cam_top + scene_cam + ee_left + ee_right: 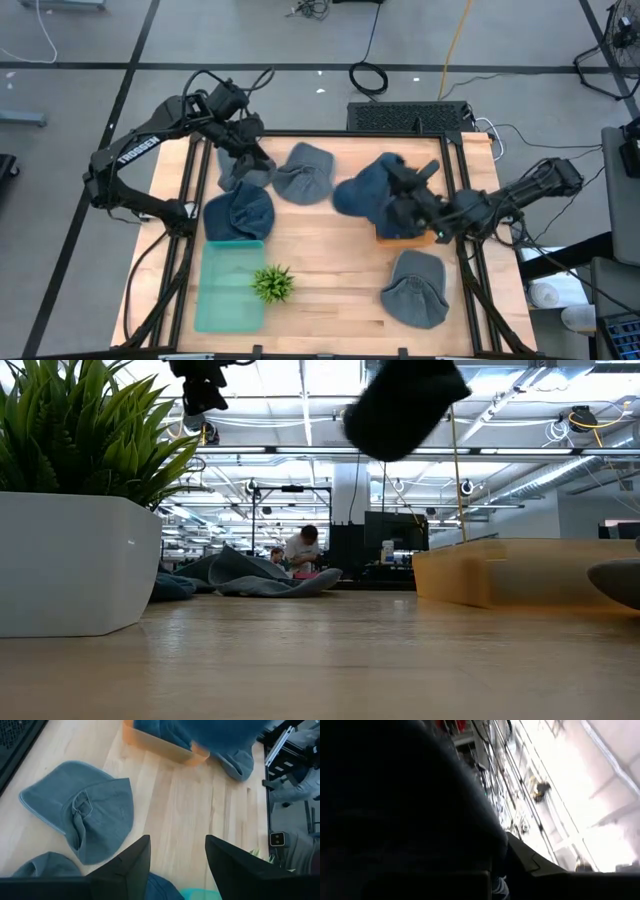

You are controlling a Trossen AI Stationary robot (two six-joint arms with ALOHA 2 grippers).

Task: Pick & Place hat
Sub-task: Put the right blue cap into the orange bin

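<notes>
My right gripper (395, 195) is shut on a dark blue hat (362, 190), which hangs in the air over the far left part of the orange tray (405, 238); the low view shows this hat (405, 405) well above the table. My left gripper (177, 865) hovers open at the far left (258, 163), nothing between its fingers. A grey-blue hat (85, 812) lies flat on the wood ahead of it. Another hat (235, 168) lies below the left arm, and a blue hat (238, 213) lies at the far end of the green tray (228, 295). My right gripper holds the dark blue hat at its right-hand side (385, 188), coming in roughly level from the table's right. The cloth bunches over the fingers and covers about half of the right wrist view, so the place of contact is hidden. The hat hangs lifted clear of the tray and table.
A grey hat (415, 290) lies on the near right of the table. A small green plant in a white pot (272, 284) stands beside the green tray, near the front edge. Bare wood shows in the table's middle (320, 250).
</notes>
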